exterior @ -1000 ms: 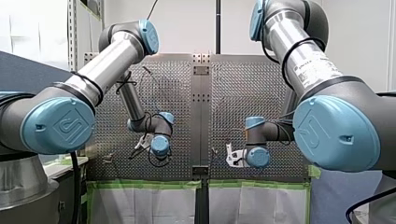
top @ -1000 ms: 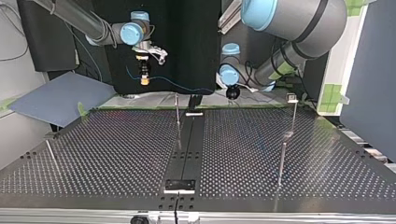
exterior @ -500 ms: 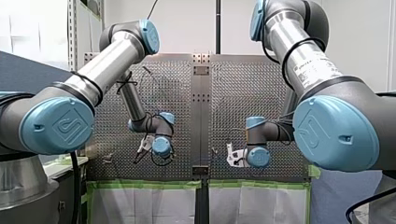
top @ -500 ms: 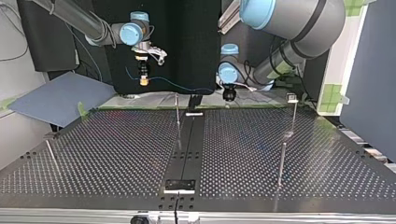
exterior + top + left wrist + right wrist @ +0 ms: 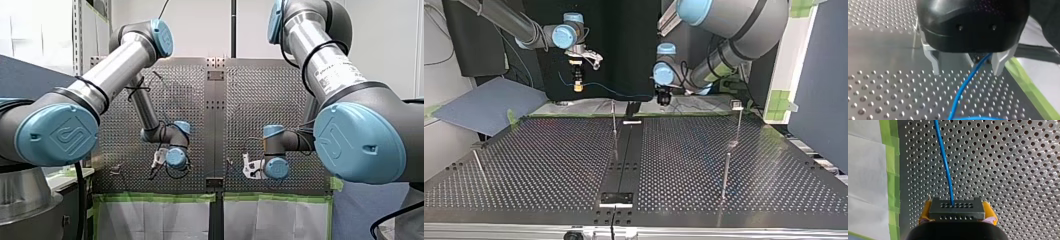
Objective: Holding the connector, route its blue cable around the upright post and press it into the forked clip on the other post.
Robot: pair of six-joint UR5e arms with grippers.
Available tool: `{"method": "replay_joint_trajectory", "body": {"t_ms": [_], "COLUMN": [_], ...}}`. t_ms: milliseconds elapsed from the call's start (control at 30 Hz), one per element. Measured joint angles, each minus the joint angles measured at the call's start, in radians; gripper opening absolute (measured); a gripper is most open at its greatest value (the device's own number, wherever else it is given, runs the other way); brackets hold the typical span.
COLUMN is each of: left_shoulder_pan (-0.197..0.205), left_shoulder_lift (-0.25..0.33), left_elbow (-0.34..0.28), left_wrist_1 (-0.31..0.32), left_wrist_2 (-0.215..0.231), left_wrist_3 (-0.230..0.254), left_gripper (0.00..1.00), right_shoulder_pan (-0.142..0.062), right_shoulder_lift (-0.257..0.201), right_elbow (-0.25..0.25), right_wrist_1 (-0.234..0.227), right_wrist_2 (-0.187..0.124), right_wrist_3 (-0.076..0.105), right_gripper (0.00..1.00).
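In the right wrist view my right gripper (image 5: 958, 213) is shut, its yellow pads (image 5: 991, 213) clamping a black connector (image 5: 957, 206). The blue cable (image 5: 945, 165) leaves the connector and runs ahead over the perforated table. In the top view that gripper (image 5: 578, 82) hangs at the back left, and the cable (image 5: 616, 93) sags toward my left gripper (image 5: 663, 100). My left gripper (image 5: 966, 71) is open; the cable (image 5: 965, 82) passes loosely between its metal fingers (image 5: 934, 61). A thin upright post (image 5: 614, 120) stands by the centre rail. The post with the forked clip (image 5: 737, 105) stands at the right.
Another thin post (image 5: 725, 175) stands in front of the clip post, and a slanted rod (image 5: 479, 165) stands at the top view's near left. A black rail (image 5: 624, 155) runs down the table's middle. Green tape (image 5: 890, 170) marks the table's edge.
My left gripper has swung toward the centre rail in the top view, closer to the cable's sag. My right gripper and the connector have stayed still.
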Motion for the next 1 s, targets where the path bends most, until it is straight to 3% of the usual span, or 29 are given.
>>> {"method": "replay_joint_trajectory", "body": {"t_ms": [433,700,1000], "left_shoulder_pan": [-0.043,-0.075,-0.103], "left_shoulder_lift": [-0.003,-0.053,-0.07], "left_elbow": [0.0,0.0,0.001], "left_wrist_1": [0.015,0.029,0.055], "left_wrist_2": [0.01,0.016,0.07], "left_wrist_3": [-0.107,-0.181,-0.268], "left_gripper": [1.0,1.0,1.0], "right_shoulder_pan": [-0.002,-0.008,-0.008], "right_shoulder_lift": [0.0,0.0,0.0], "right_elbow": [0.0,-0.001,-0.007], "right_wrist_1": [0.001,-0.001,0.003], "right_wrist_2": [0.0,0.0,-0.012], "right_wrist_3": [0.001,0.001,0.001], "right_gripper": [0.0,0.0,0.0]}}
